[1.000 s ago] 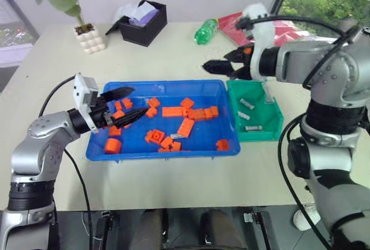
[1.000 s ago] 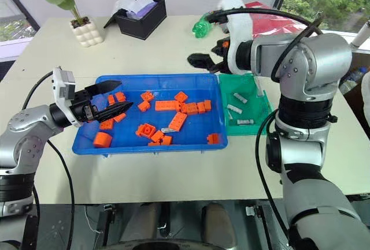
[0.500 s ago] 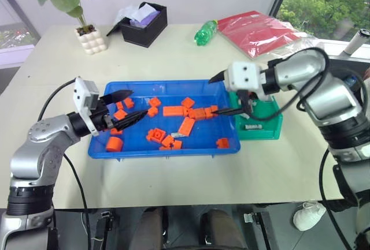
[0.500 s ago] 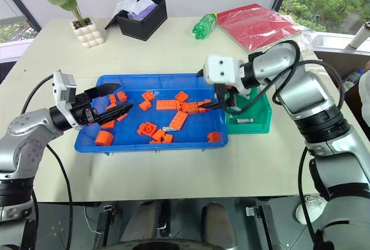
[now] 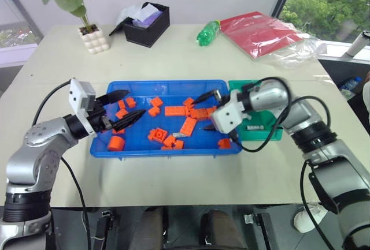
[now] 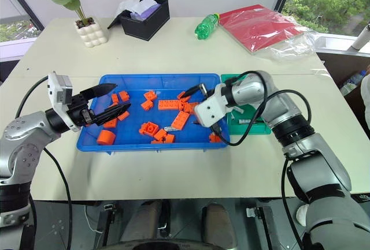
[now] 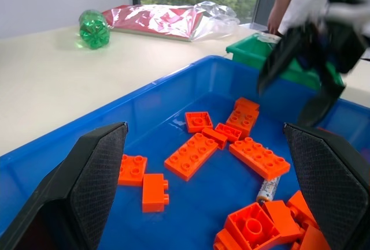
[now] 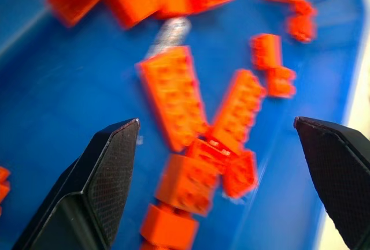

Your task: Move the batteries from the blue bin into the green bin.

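The right gripper [image 6: 200,106] hangs over the right half of the blue bin [image 6: 156,81] with its two black fingers spread wide and nothing between them, angled down toward the orange bricks [image 6: 180,120]; that posture reads as a reach for the one battery [image 6: 170,129] visible in the tray, a small silver cylinder lying flat on the blue floor just beside the slanted long brick. The battery sits below and a little to the robot's left of the open fingers, near but not yet between them, and in the right wrist view it appears as a pale blurred cylinder [image 8: 169,33] beyond the fingertips, touching the end of a brick. The left gripper [image 5: 123,107] hovers over the tray's left end, fingers also apart and empty, probably parked clear of the working arm. The green bin [image 6: 261,127] stands touching the tray's right side, mostly hidden behind the right forearm, but a battery can be made out in it.
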Robot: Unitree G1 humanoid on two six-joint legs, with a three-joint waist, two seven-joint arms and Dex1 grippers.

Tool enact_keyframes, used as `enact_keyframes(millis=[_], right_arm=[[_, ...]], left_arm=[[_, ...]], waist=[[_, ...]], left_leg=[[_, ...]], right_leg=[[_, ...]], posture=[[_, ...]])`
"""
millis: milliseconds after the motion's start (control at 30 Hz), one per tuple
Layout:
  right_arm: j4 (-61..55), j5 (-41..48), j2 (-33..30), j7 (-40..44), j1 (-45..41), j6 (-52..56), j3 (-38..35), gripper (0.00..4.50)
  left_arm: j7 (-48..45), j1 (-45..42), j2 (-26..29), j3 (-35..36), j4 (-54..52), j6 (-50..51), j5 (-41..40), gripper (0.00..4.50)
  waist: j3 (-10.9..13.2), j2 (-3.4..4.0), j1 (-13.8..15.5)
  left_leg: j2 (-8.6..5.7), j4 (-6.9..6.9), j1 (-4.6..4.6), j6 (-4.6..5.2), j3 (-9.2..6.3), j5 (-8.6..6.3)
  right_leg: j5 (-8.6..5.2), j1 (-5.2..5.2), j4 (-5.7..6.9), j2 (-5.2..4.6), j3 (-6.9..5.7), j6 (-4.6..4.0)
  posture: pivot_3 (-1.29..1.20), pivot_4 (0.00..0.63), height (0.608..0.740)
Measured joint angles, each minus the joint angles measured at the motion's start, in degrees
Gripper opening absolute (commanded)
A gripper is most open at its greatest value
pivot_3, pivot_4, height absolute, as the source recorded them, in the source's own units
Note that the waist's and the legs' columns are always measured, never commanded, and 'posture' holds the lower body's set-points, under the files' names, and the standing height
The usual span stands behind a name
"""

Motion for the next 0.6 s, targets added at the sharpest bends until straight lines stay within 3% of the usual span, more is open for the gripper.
enact_keyframes(millis=[133, 567, 600], right_arm=[[6.5, -4.8, 1.9, -3.4, -2.7, -7.9, 1.2, 4.41], [18.6, -13.6, 8.8, -13.2, -8.3, -14.9, 3.9, 4.41], [18.8, -14.1, 8.9, -13.7, -8.6, -15.1, 4.1, 4.18]], left_arm=[[0.9, 0.5, -0.3, 0.1, -1.2, 0.2, -0.3, 4.50], [3.2, 3.5, -0.4, 1.6, -4.0, 1.1, -1.4, 4.50], [3.4, 3.6, -0.4, 1.9, -4.1, 1.1, -1.4, 4.50]], waist=[[0.0, 0.00, 0.0], [0.0, 0.00, -0.1], [0.0, 0.00, -0.1]], left_leg=[[0.00, 0.00, 0.01, -0.02, -0.01, 0.01], [0.01, 0.00, 0.02, -0.06, -0.03, 0.04], [0.01, 0.00, 0.02, -0.06, -0.03, 0.04]], right_leg=[[0.00, 0.02, 0.01, 0.01, 0.00, 0.00], [0.00, 0.02, 0.02, 0.02, 0.00, 0.00], [0.00, 0.02, 0.02, 0.02, 0.00, 0.00]], posture=[[0.00, 0.150, 0.740], [0.00, 0.150, 0.740], [0.00, 0.150, 0.740]])
